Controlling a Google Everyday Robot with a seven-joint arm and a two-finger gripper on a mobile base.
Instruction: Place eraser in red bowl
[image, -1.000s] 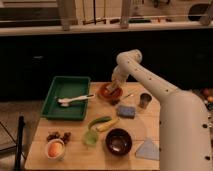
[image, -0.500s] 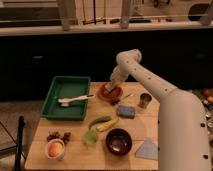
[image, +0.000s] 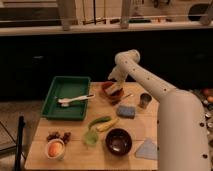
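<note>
The red bowl (image: 109, 90) stands on the wooden table just right of the green tray. My white arm reaches in from the lower right, bends at the top and comes down onto the bowl. My gripper (image: 116, 89) is over the bowl's right side, inside or just above its rim. The pale eraser lies in the red bowl, below the open gripper.
A green tray (image: 56, 105) with a white utensil (image: 75, 99) lies at the left. A blue-grey pad (image: 126, 111), a metal cup (image: 145, 100), a dark bowl (image: 119, 141), a banana and green pepper (image: 102, 123), and a grey cloth (image: 147, 148) lie nearby.
The gripper stays over the red bowl and has shifted only slightly toward the bowl's left. The bowl has shifted slightly right; nothing else on the table has moved.
</note>
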